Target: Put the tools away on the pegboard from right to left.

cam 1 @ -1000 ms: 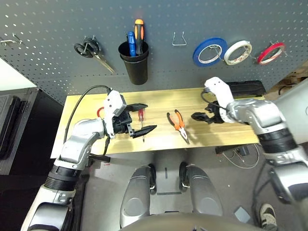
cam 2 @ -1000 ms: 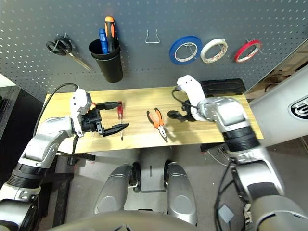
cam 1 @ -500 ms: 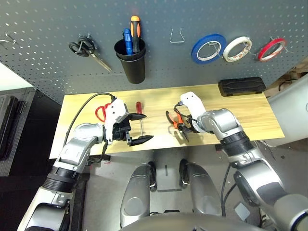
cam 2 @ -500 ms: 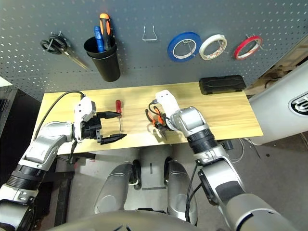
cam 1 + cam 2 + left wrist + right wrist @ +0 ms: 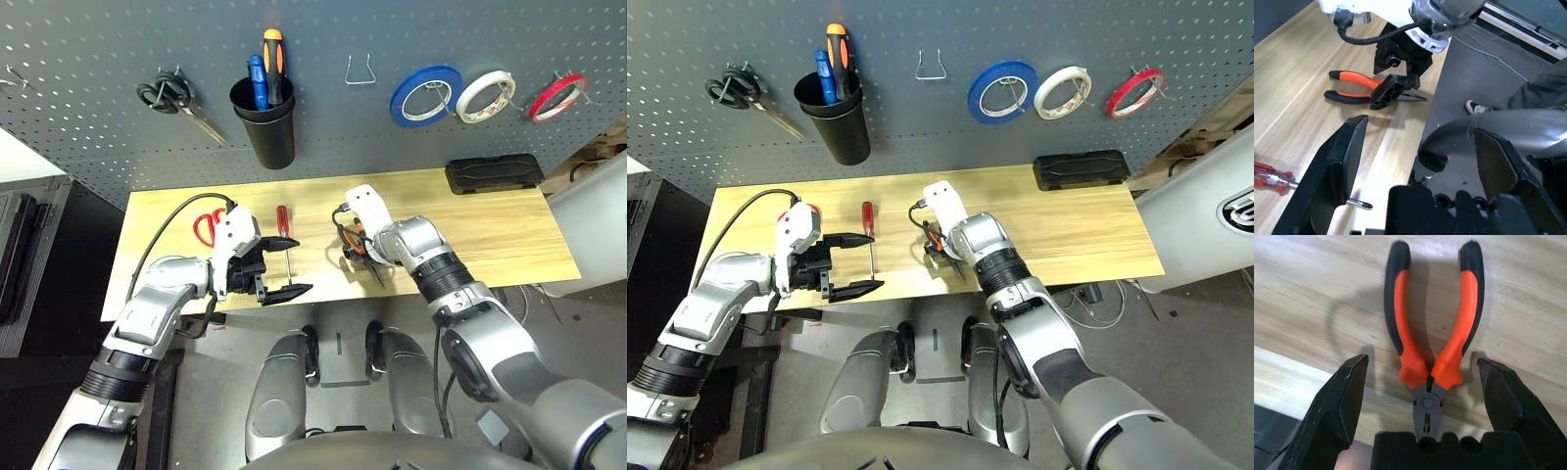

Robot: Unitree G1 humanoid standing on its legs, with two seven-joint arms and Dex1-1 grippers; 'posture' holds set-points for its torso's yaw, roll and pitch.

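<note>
The orange-and-black pliers (image 5: pixel 1432 333) lie flat on the wooden table (image 5: pixel 470 235), jaws toward the front edge. My right gripper (image 5: pixel 1422 369) hangs open just above them, one finger on each side of the handles. The red-handled screwdriver (image 5: pixel 282 223) lies left of the pliers, its tip between the fingers of my open left gripper (image 5: pixel 286 266), which holds nothing. The red-handled scissors (image 5: pixel 206 227) lie behind the left wrist. The thin red tape ring (image 5: pixel 556 96) hangs at the far right of the pegboard (image 5: pixel 98 59).
On the pegboard hang black-handled scissors (image 5: pixel 171 98), a black cup (image 5: pixel 267 125) with screwdrivers, a bare wire hook (image 5: pixel 361 73), a blue tape roll (image 5: pixel 426 98) and a white tape roll (image 5: pixel 485 96). A black case (image 5: pixel 493 173) lies at the table's back right.
My right gripper has swung left from beside the pliers to directly over them, still open. The left gripper has dropped slightly toward the front edge. The camera has shifted.
</note>
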